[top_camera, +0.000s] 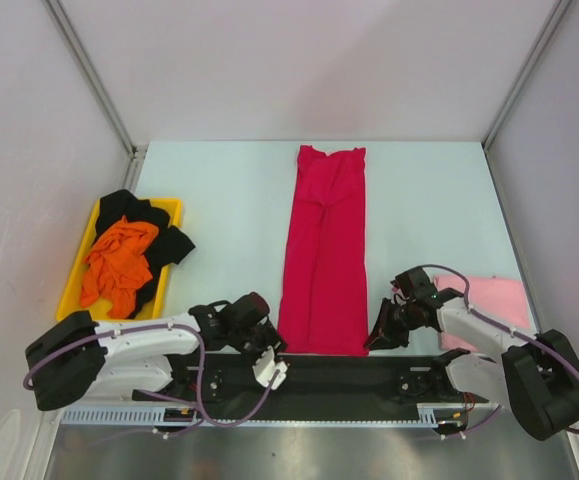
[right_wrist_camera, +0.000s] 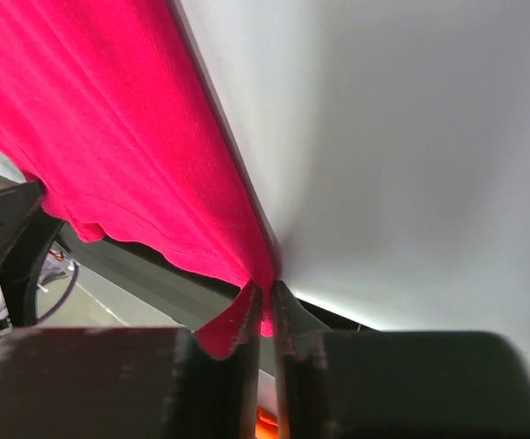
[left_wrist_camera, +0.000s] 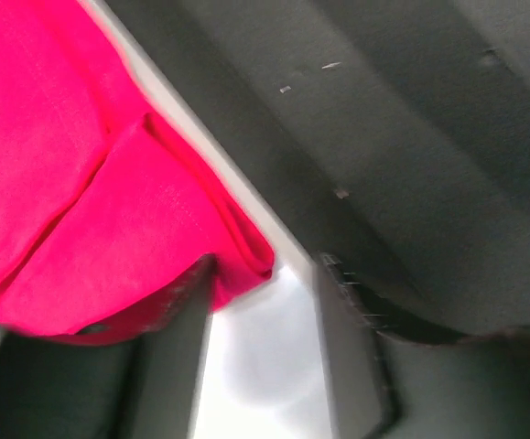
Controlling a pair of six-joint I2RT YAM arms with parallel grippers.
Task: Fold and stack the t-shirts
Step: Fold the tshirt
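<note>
Yellow plastic tray [top_camera: 172, 207] far left, holding crumpled black t-shirt [top_camera: 174, 245] with orange t-shirt [top_camera: 119, 260] on top. Left gripper [left_wrist_camera: 263, 279]: jaws apart around near-left corner of long folded crimson t-shirt [top_camera: 324, 260], table centre. Right gripper [right_wrist_camera: 266, 288] pinched narrow on its near-right corner. Folded pale pink t-shirt [top_camera: 499, 295] flat at right.

1. We find bare desk [top_camera: 219, 190] between the yellow tray [top_camera: 169, 206] and the crimson t-shirt [top_camera: 324, 250]; a hand could pass there.
2. We find bare desk right of that t-shirt, as far as the pink t-shirt [top_camera: 504, 295].
3. Its near corners are taken: left hand [top_camera: 270, 369] beside one, right hand [top_camera: 377, 338] pinching the other.
</note>
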